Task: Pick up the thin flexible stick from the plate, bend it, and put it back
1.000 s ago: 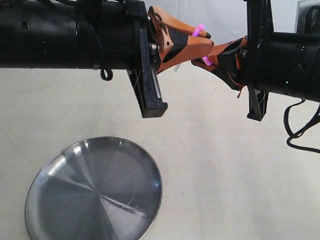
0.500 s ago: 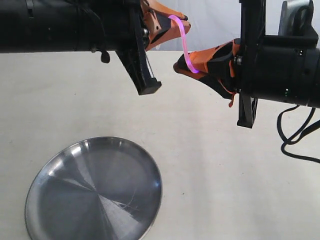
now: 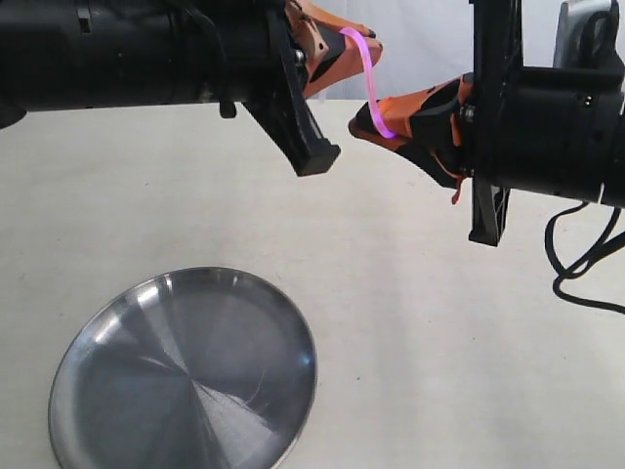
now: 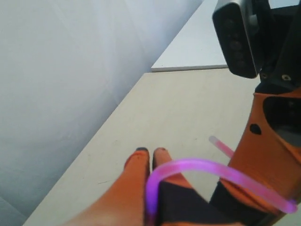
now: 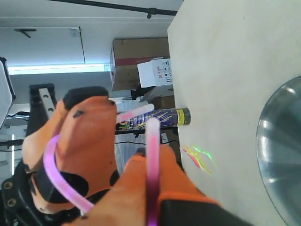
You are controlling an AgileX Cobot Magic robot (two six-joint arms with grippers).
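The thin pink stick [image 3: 369, 86] is held in the air between both grippers, bent into an arc. My left gripper [image 3: 363, 41] is shut on its upper end, and my right gripper [image 3: 363, 125] is shut on its lower end. In the left wrist view the stick [image 4: 197, 168] curves from the closed orange fingers [image 4: 141, 162] over to the other gripper. The right wrist view shows the stick [image 5: 153, 155] pinched between that gripper's fingers. The shiny steel plate [image 3: 186, 376] lies empty on the table below, at the lower left.
The cream table [image 3: 439, 332] stretches right of the plate. Black cables [image 3: 586, 264] hang off the right arm. Beyond the table edge stand cardboard boxes [image 5: 141, 61], and a can [image 5: 160, 118] stands on the table at its edge.
The grippers have drawn apart from a tight crossover, opening the stick from a small loop into a wider arc. The left arm has shifted a little rightward since half a second ago.
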